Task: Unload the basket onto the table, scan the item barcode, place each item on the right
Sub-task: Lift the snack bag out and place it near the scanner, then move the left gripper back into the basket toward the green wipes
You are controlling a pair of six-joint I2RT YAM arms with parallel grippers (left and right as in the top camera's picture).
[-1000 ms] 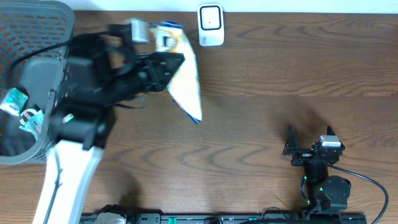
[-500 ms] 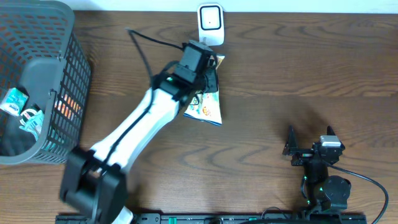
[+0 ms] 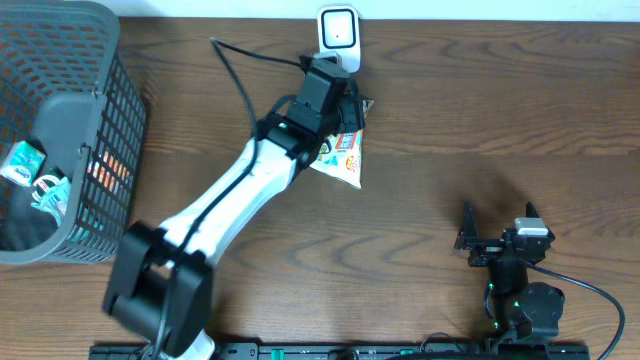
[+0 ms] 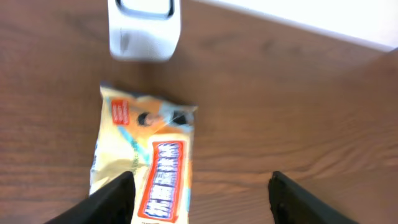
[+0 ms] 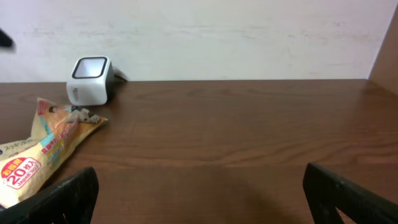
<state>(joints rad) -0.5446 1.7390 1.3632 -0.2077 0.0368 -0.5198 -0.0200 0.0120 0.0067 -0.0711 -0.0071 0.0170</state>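
- The left gripper (image 4: 202, 186) has its jaws spread wide; its two dark fingers (image 4: 112, 199) stand well apart at the bottom of the left wrist view and pinch nothing
- A yellow and pale blue plastic snack packet with a red-orange label (image 4: 146, 162) lies flat on the table under that gripper; one long edge runs beneath the finger on the left of the view, the other edge sits in the gap between the fingers, and the other finger is well clear of it
- The packet's crimped top end points at a small white box-shaped barcode scanner with a dark window (image 4: 144, 28), and lies just in front of the scanner's base; whether the two touch cannot be told
- In the overhead view the left arm reaches diagonally across the brown wooden table (image 3: 480, 120) from the near left, its wrist over the packet's upper part, with the scanner at the far edge
- The right gripper (image 5: 205, 199) has its jaws at full spread with only bare tabletop between them; it is held well up near the near right side of the table, well apart from the packet and the scanner
- A grey plastic mesh basket (image 3: 110, 130) stands at the far left of the table, with a teal packet (image 3: 20, 162) inside it
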